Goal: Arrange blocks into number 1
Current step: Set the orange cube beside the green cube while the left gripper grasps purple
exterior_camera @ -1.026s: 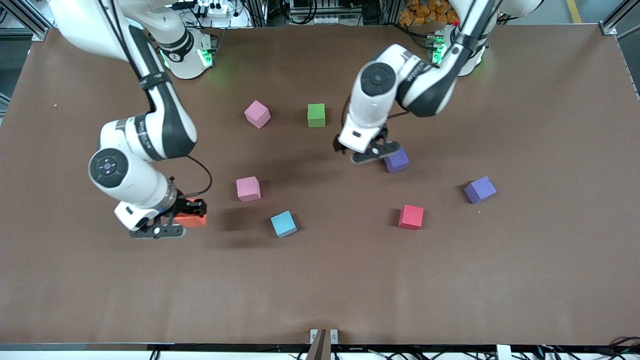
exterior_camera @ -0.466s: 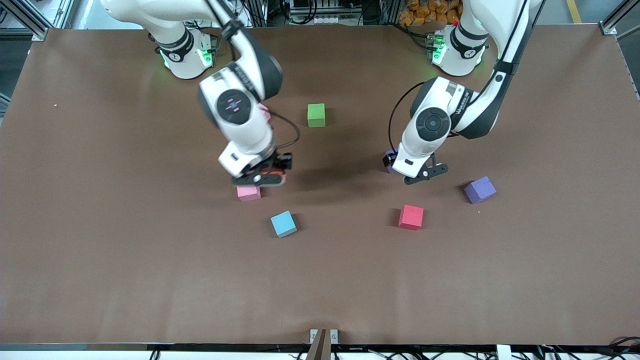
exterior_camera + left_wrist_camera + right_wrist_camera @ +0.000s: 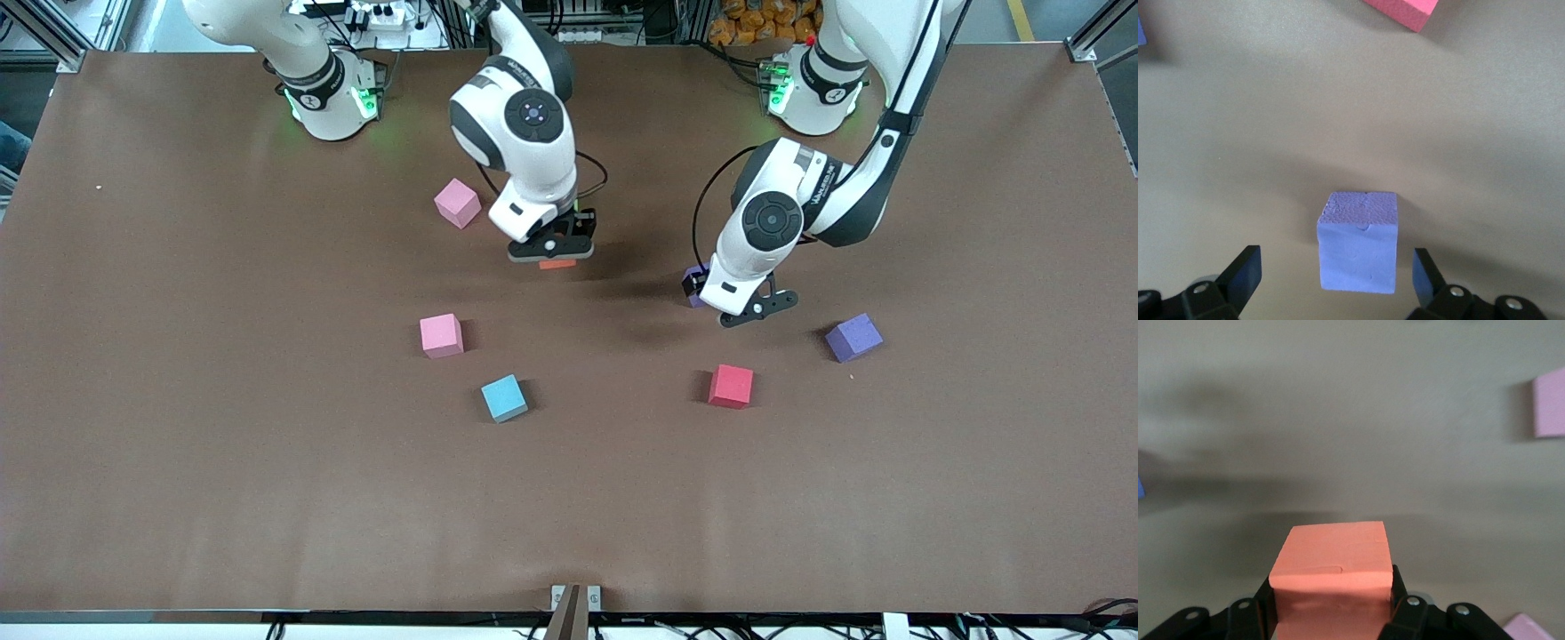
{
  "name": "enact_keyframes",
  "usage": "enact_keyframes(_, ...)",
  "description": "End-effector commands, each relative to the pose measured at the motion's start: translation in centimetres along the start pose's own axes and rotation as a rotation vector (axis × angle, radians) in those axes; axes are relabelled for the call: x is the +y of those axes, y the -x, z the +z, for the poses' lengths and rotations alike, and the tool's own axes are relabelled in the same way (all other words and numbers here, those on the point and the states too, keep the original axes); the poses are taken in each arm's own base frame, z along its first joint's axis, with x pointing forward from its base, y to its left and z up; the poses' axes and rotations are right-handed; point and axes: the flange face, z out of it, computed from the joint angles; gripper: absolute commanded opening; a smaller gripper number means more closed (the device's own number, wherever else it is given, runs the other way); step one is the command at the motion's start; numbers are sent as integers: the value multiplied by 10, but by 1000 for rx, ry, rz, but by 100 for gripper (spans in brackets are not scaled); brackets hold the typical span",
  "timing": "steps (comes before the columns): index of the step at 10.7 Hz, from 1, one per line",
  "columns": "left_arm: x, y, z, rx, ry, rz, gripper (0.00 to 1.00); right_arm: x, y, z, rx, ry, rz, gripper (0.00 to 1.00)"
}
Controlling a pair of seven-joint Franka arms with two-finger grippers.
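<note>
Right gripper (image 3: pixel 553 252) pinches the orange block (image 3: pixel 1332 577), aloft where the green one stood, now hidden. Left gripper (image 3: pixel 745 308), jaws spread, hovers above a purple block (image 3: pixel 1358 241) at three o'clock of it. Other blocks lie scattered; no numeral formed yet.

My right arm comes off its base at 11 o'clock of the front view and reaches to table centre, wrist pointing straight down. My right gripper (image 3: pixel 553 252) hangs in the air, fingers clamped on the orange block (image 3: pixel 1333 568) from both sides.

My left arm comes off its base at 1 o'clock, elbow folded, forearm angled down toward 7 o'clock. My left gripper (image 3: pixel 743 307) hovers, fingers (image 3: pixel 1245 272) spread wide, above a purple block (image 3: pixel 1358 241), apart from it.
</note>
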Motion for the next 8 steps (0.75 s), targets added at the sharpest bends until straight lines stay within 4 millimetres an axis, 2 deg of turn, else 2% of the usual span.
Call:
enact_keyframes(1,-9,6,28,26,18,16,100,-1,25,32,3,-2,4,61)
enact_keyframes(3,-11,7,39,37,31,19,100,-14,45,52,-18,19,23,61)
enact_keyframes(5,-10,7,38,39,36,17,100,-19,55,60,-30,28,50,61)
enact_keyframes(8,-8,5,35,34,53,2,100,-12,63,76,-50,52,64,61)
